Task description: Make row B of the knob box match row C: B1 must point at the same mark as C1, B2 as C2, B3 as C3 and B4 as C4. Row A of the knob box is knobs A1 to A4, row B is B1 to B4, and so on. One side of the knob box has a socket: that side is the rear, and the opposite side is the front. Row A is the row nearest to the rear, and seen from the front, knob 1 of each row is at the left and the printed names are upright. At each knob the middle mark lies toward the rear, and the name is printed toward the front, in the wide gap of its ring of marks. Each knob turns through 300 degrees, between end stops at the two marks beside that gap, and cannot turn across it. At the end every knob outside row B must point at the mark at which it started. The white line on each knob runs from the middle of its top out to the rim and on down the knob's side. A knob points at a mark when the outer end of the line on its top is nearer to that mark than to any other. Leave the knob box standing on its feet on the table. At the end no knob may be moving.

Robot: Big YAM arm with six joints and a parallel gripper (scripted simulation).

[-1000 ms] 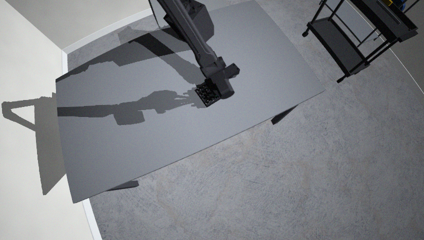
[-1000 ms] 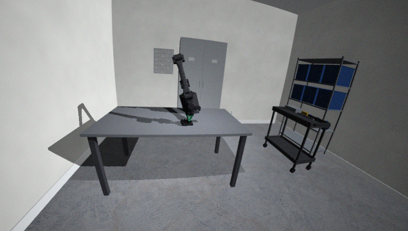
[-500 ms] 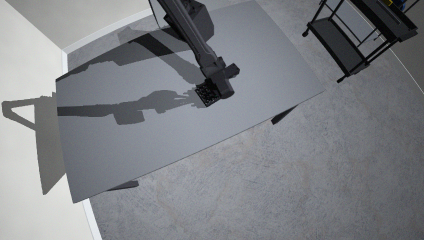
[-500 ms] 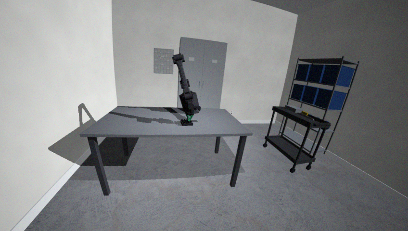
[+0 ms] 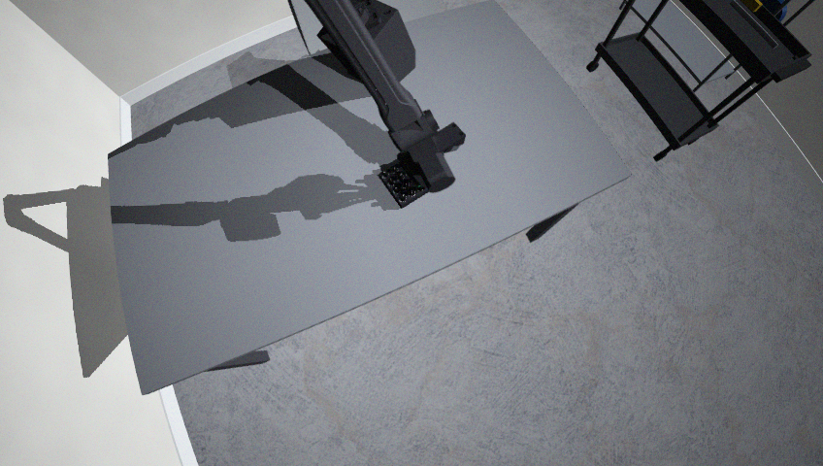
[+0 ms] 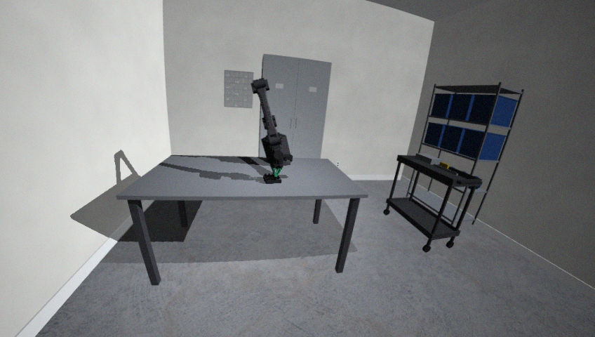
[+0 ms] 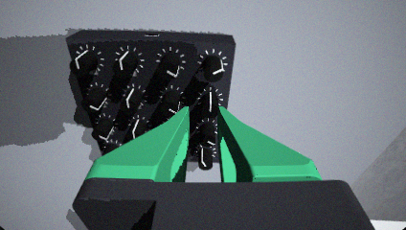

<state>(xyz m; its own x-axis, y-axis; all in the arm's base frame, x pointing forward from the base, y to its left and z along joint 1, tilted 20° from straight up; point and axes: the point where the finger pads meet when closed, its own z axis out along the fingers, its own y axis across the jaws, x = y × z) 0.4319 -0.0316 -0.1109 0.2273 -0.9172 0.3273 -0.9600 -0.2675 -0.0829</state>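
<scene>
The black knob box (image 5: 402, 202) (image 6: 273, 181) (image 7: 231, 53) stands on the table, its socket (image 7: 151, 34) at the top in the wrist view. My gripper (image 6: 276, 176) (image 7: 203, 115) is slightly open, holding nothing; its green fingertips appear either side of B4's near part. B4's line (image 7: 211, 101) points to the rear. C4 (image 7: 208, 131) seems to point right and slightly front. B1 (image 7: 97, 108) and C1 (image 7: 105, 138) both point right-front. B2 (image 7: 128, 99) and C2 (image 7: 134, 128) both point nearly rear, slightly left. B3 (image 7: 176, 112) points right-front. The left finger hides C3.
D4 (image 7: 204, 163) shows between the fingers near the front edge; the left finger hides other row D knobs. A4 (image 7: 214, 71) stands behind B4. The grey table (image 5: 277, 277) (image 6: 208, 189) carries the box. A black cart (image 5: 652, 86) (image 6: 422, 217) stands away to the right.
</scene>
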